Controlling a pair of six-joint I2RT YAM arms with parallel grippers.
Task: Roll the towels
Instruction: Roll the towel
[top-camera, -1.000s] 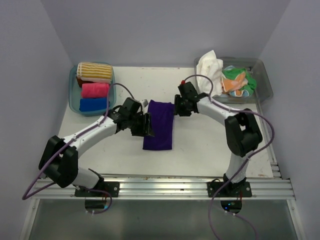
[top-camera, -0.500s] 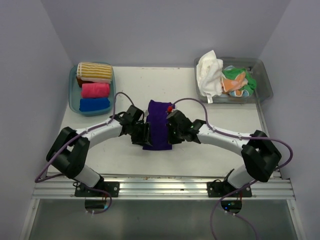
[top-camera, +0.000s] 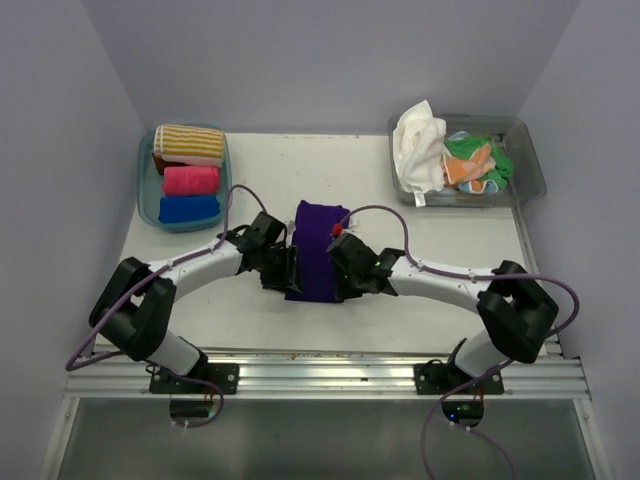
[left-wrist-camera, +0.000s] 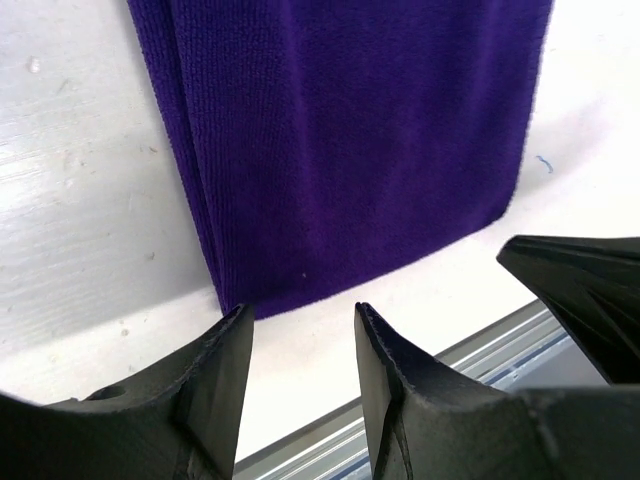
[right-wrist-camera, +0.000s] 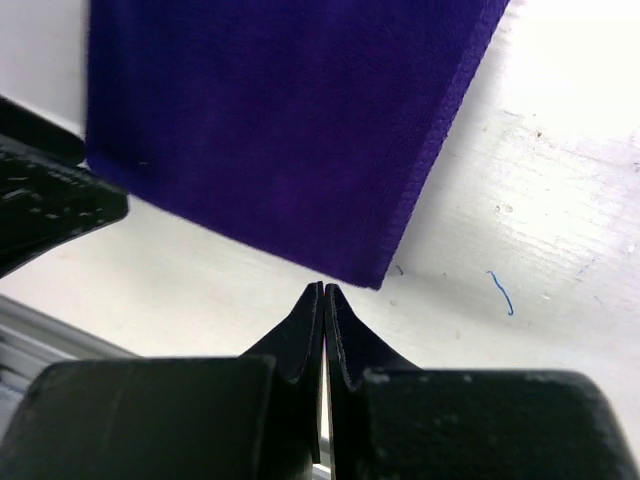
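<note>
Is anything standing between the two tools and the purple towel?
Nothing visible does. The left tool and the right tool both sit at the purple towel's near edge, with only table surface between.

Towel (top-camera: 315, 245) btwn L gripper (left-wrist-camera: 300, 335) & R gripper (right-wrist-camera: 324, 300), mid-table (top-camera: 430, 235); L tub (top-camera: 147, 205), R tub (top-camera: 532, 172) behind.

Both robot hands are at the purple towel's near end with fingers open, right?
No: the right gripper is shut, as the right wrist view shows. The left gripper is open, and both are at the near end of the purple towel.
</note>
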